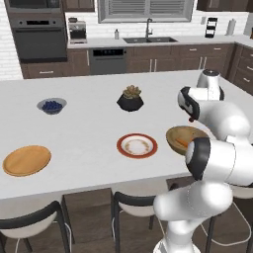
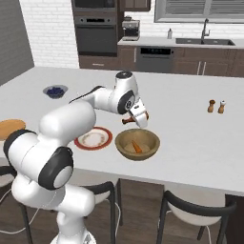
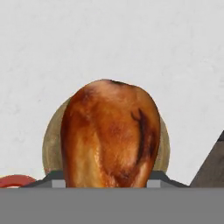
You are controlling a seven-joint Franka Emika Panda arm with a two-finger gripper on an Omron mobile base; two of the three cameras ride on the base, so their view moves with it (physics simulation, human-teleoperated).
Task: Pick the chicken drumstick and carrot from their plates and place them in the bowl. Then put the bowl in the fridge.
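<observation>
My gripper (image 2: 138, 117) is shut on the reddish-brown chicken drumstick (image 3: 109, 135) and holds it just above the tan wooden bowl (image 2: 122, 139). The bowl's rim (image 3: 51, 144) shows behind the drumstick in the hand view. The orange carrot (image 2: 137, 146) lies inside the bowl (image 1: 173, 134). Left of the bowl sits the red-rimmed plate (image 1: 121, 144), bare. Far left on the counter, also bare, is the wooden plate (image 1: 26, 160). The fridge is out of view.
A small bowl of blueberries (image 1: 52, 105) and a black succulent pot (image 1: 130, 99) stand further back on the white island. Salt and pepper shakers (image 2: 216, 106) stand to the right. Stools (image 1: 128, 202) line the near edge. The wall oven (image 1: 38, 32) is at the back left.
</observation>
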